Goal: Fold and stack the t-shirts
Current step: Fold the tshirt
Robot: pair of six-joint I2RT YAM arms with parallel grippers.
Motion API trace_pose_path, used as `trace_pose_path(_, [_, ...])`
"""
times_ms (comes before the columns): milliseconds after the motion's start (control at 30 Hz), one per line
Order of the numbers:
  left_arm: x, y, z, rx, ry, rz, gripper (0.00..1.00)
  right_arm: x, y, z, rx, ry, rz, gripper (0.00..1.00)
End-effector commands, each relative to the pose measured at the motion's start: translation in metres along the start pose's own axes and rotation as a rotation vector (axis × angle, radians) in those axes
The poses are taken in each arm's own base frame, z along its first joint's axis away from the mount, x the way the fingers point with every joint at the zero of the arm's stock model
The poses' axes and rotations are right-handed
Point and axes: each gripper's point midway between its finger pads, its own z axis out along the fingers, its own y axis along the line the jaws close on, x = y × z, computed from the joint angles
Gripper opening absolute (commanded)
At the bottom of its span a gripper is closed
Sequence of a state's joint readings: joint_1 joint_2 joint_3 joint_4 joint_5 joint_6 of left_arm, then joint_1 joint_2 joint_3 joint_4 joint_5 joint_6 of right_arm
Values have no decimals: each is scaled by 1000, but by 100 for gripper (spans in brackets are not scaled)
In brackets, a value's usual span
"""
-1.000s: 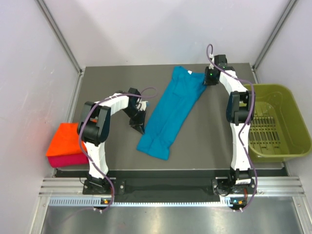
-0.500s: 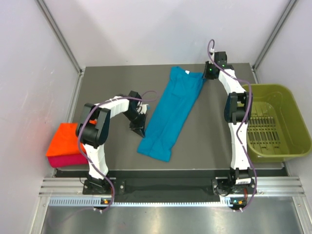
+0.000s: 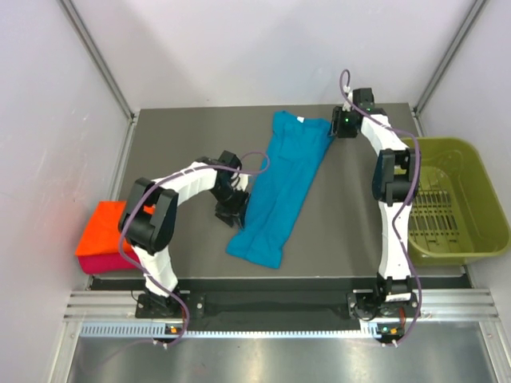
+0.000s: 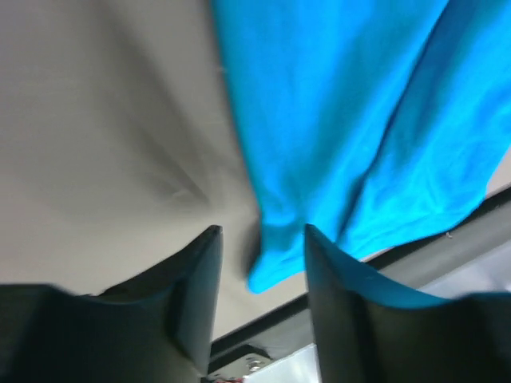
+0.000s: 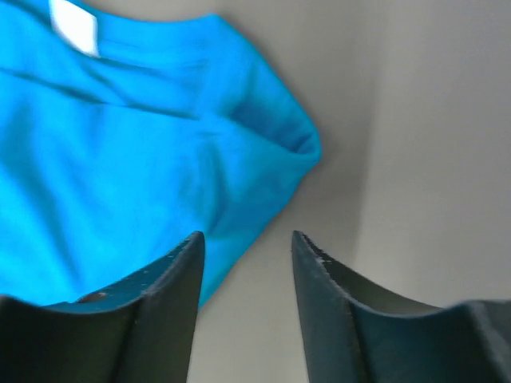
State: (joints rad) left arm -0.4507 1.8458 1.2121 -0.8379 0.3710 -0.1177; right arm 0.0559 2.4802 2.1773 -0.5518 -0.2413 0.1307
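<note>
- Orange shirt folded, stacked on folded pink shirt, at the worktop's left edge, near side.
- Left pincer low at the teal shirt's left edge, toward its near end. Wrist view: left pincer fingers apart, a cloth corner showing in the gap, not clamped.
- Teal shirt mid-worktop, folded to a long strip lying diagonally, collar end far, hem end near-left. White label at the collar.
- Right pincer just beside the strip's far-right corner. Wrist view: right pincer fingers apart, nothing clamped, mostly bare worktop in the gap, cloth to the left.
- Green basket at the right edge, well apart from the shirts.
</note>
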Motion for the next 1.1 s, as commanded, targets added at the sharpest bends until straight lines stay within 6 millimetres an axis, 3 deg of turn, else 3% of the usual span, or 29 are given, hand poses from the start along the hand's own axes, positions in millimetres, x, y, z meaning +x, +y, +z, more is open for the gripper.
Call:
trace_pose_path(0, [-39, 7, -56, -132, -204, 54, 53, -86, 41, -93, -65, -231, -95, 49])
trace_pose_path(133, [-72, -6, -103, -155, -354, 122, 54, -108, 68, -117, -104, -302, -128, 55])
trace_pose_path(167, [-77, -9, -107, -151, -365, 132, 54, -109, 76, -118, -116, -309, -136, 55])
trace_pose_path(233, [-90, -25, -118, -93, -404, 167, 50, -106, 83, -110, -138, -301, -138, 55])
trace_pose_path(333, [-95, -49, -115, -13, -398, 210, 40, -92, 92, -89, -184, -260, -107, 54])
trace_pose_path(400, [-89, -71, -103, 43, -359, 259, 29, -75, 94, -66, -187, -210, -75, 54])
trace_pose_path(433, [-86, -78, -99, 57, -345, 277, 14, -69, 93, -59, -193, -191, -60, 54])
trace_pose_path(500, [-75, -96, -87, 86, -302, 341, 1, -52, 95, -41, -205, -146, -45, 53])
trace_pose_path(700, [-47, -121, -59, 80, -191, 514, 0, -32, 86, -12, -189, -98, -12, 52])
trace_pose_path(833, [-38, -123, -45, 101, -101, 522, 0, -30, 87, -4, -194, -95, -5, 52])
trace_pose_path(1067, [-23, -119, 8, 127, 115, 508, 0, -13, 91, 16, -215, -56, 28, 52])
